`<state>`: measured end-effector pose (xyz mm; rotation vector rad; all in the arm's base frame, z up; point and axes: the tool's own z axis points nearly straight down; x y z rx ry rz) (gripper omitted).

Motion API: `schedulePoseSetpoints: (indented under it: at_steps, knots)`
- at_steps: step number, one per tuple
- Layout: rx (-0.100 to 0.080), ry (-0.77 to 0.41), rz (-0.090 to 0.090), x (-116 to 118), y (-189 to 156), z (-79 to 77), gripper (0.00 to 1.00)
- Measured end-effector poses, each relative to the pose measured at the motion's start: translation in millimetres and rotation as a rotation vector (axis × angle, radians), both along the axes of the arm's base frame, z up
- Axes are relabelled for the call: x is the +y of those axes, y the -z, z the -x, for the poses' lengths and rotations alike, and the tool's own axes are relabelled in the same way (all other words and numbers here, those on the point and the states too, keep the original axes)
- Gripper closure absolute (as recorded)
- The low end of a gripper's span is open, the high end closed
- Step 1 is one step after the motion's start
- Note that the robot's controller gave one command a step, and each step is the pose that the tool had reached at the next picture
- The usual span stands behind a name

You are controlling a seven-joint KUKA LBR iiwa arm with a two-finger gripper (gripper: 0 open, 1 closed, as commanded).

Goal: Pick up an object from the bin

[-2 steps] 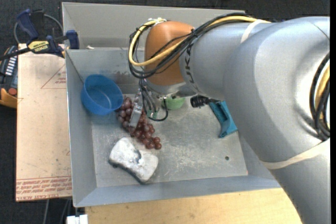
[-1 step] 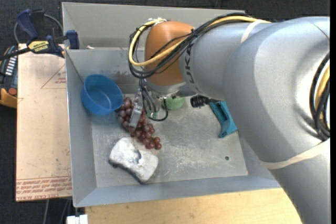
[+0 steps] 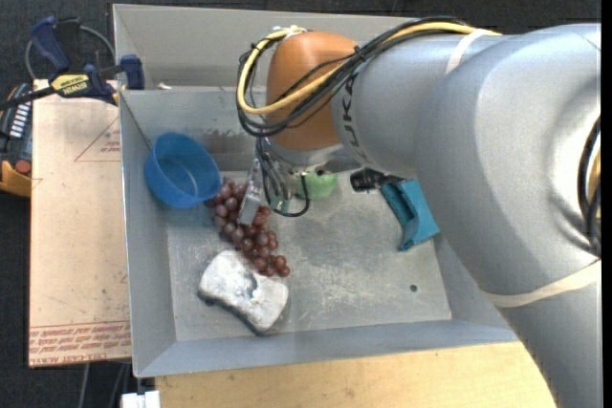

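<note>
My gripper (image 3: 260,194) hangs over the grape bunch (image 3: 251,236) toward the bin's (image 3: 145,301) left wall; open or closed, I cannot tell. No object appears lifted yet.

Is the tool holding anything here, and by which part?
It cannot be told. The tool sits at the upper end of the dark red grape bunch, near the blue bowl; no hold is visible.
</note>
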<state>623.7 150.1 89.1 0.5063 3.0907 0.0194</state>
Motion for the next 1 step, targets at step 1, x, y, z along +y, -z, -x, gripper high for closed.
schedulePoseSetpoints:
  at_steps: [1]
  knots:
    - [0.008, -0.001, 0.001, -0.5, -33.2, 2.3, 1.0]
